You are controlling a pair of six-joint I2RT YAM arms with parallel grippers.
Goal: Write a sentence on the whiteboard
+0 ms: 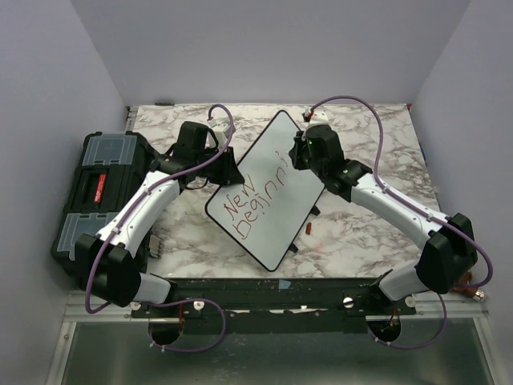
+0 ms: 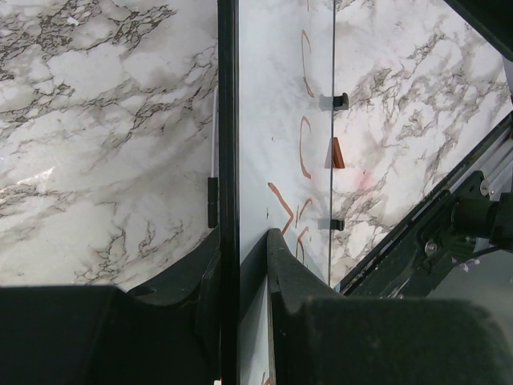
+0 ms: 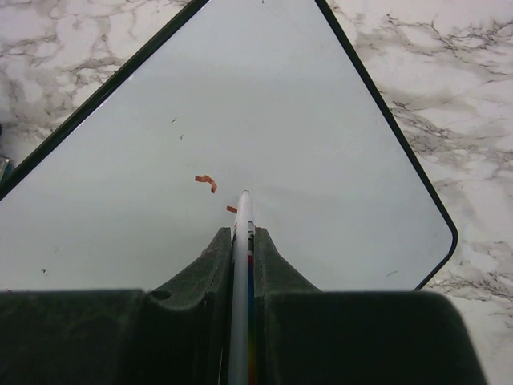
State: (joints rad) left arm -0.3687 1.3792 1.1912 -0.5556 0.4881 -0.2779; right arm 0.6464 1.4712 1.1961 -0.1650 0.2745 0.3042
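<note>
On the whiteboard (image 1: 276, 172), red lettering (image 1: 252, 200) reads "New Beginni"; left gripper (image 2: 244, 241) pinches its frame, right gripper (image 3: 243, 233) a marker (image 3: 240, 305).

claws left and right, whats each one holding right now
left claw: closed on the edge of the whiteboard
right claw: closed on a marker, tip at the whiteboard

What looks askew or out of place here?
The whiteboard sits diagonal to the edges of the table, its frame pinched by the left hand. A small red piece, maybe a marker cap, lies loose beside it.
</note>
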